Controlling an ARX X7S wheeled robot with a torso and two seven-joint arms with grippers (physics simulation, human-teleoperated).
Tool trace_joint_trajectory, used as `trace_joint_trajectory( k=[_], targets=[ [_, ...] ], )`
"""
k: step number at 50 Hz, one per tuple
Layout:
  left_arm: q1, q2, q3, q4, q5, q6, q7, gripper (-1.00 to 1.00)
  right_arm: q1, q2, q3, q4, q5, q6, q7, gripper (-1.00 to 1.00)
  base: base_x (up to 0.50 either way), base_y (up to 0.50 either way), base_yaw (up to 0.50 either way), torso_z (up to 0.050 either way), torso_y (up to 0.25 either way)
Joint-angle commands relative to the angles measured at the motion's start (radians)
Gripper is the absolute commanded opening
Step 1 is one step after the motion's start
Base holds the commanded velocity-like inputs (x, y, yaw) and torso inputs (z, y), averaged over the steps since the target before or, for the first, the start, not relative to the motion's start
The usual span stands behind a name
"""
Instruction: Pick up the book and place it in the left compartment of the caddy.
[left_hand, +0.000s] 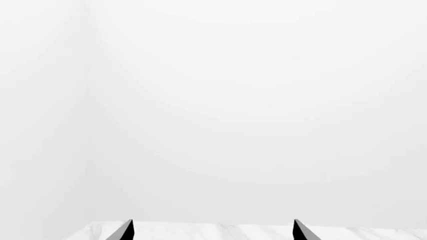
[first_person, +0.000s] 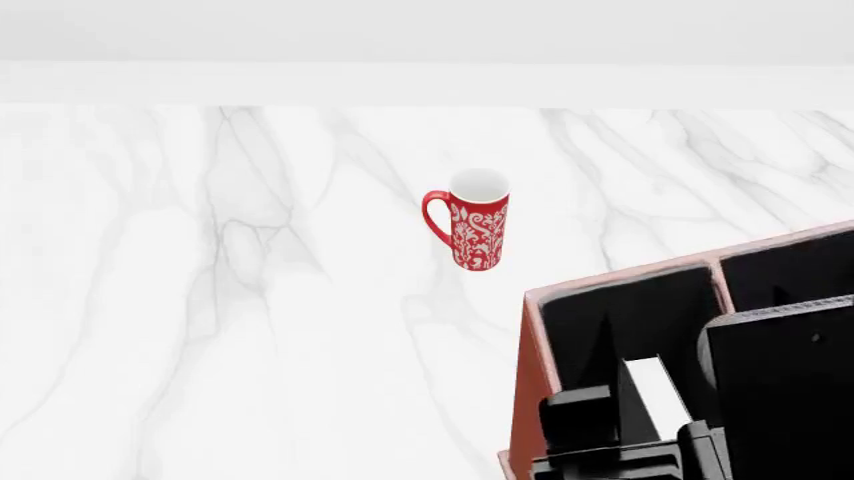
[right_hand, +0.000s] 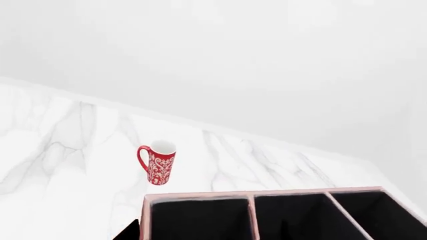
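Note:
The reddish-brown caddy (first_person: 526, 370) with black lining stands at the lower right of the head view and shows from above in the right wrist view (right_hand: 200, 195). My right gripper (first_person: 627, 425) hangs over its left compartment (first_person: 587, 320). In the right wrist view the gripper (right_hand: 208, 234) has its jaws wide apart with nothing between them. A narrow white strip (first_person: 657, 385) beside the gripper looks like the book's page edges, standing inside the caddy. The black cover is hard to tell from the lining. My left gripper (left_hand: 213, 235) is open and empty, facing a white wall.
A red patterned mug (first_person: 474, 225) stands on the white marble table (first_person: 200, 300), left of and beyond the caddy; it also shows in the right wrist view (right_hand: 159, 162). A white wall runs behind the table's far edge.

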Motion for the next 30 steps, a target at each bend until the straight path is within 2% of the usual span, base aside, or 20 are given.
trace_joint_trajectory(
  k=[1, 30],
  targets=[
    [-0.01, -0.002, 0.009, 0.0, 0.004, -0.002, -0.006, 1.0, -0.041, 0.022, -0.01, -0.079, -0.065, -0.037, 0.045, 1.0, 0.0, 0.0, 0.0, 0.0, 0.0],
    [-0.03, -0.003, 0.032, 0.0, 0.006, -0.002, -0.006, 1.0, -0.141, 0.048, -0.044, -0.176, -0.282, -0.138, 0.161, 1.0, 0.0, 0.0, 0.0, 0.0, 0.0]
  ],
)
